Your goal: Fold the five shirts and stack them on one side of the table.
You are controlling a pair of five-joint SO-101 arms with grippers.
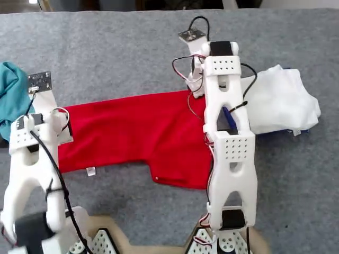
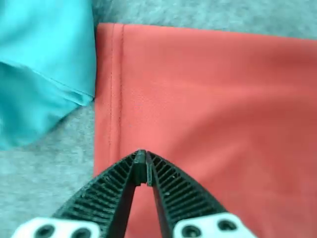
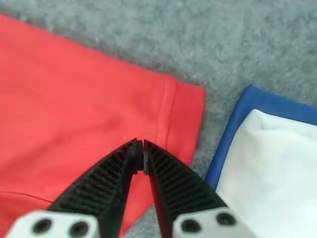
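High view: the frame edge cuts off your teal shirt (image 1: 11, 98); the right arm (image 1: 228, 132) hides part of the red shirt (image 1: 132, 132); the white shirt (image 1: 278, 103) covers most of 1 blue shirt (image 3: 233, 134).

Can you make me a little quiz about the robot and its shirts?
1. True or false: the red shirt is crumpled into a ball.
2. What peeks out from under the white shirt? A green towel, B blue cloth, C yellow sock.
3. Fill in: the teal shirt lies beside the ___ gripper.

Key: 1 false, it lies spread flat. 2 B. 3 left gripper.
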